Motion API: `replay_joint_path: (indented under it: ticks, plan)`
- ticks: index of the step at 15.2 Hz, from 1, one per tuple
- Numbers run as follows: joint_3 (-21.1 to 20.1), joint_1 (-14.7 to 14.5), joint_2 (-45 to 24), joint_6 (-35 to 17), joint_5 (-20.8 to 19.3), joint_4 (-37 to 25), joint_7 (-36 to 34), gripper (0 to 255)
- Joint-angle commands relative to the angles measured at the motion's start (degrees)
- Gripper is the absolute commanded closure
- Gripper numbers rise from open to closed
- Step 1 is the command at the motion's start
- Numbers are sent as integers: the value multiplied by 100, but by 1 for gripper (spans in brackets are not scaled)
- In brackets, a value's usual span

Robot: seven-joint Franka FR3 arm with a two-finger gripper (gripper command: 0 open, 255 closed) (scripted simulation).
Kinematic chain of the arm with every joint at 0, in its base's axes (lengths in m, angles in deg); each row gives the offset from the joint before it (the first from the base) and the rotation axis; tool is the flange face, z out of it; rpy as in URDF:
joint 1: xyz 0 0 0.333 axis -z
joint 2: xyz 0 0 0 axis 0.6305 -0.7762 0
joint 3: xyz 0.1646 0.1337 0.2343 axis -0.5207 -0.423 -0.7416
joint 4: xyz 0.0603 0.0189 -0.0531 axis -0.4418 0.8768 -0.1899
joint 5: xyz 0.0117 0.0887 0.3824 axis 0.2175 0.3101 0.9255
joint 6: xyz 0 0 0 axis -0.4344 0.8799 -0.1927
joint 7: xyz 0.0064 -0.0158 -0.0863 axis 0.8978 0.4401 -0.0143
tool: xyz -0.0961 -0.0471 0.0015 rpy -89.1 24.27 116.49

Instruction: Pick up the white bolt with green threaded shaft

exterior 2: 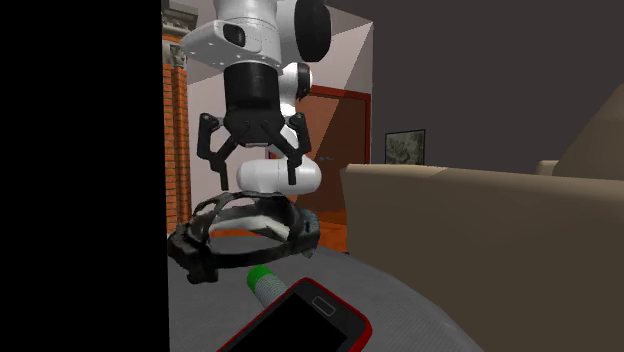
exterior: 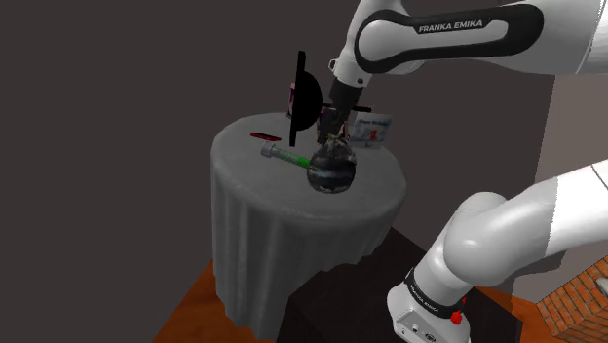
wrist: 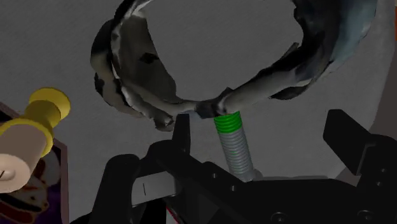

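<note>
Two black fingers (wrist: 347, 137) stand well apart, so the jaws are open and grip nothing as they hover low over the round, cloth-draped counter (exterior: 263, 224). The bolt (wrist: 234, 145) lies flat on the cloth between them, touched by neither (its threaded shaft looks grey, with a green band at the far end). That green end meets the rim of a dark ring (wrist: 137, 76) of straps. In the shoulder view I see the bolt at about ten o'clock from the ring. In the second exterior view a red phone (exterior 2: 305, 325) lies at five o'clock from the bolt's green tip.
</note>
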Motion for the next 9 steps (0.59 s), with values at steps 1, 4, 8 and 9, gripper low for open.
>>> replay_joint_path:
  ticks: [1, 4, 8, 9]
  plan:
    - [57, -72, -559, -265, -9, -131, 294, 0]
    - [47, -209, -1209, -644, 18, -410, 649, 0]
    - [-1, -370, -2066, -1059, 58, -863, 1102, 0]
    - [-13, -391, -2194, -1113, 64, -939, 1168, 0]
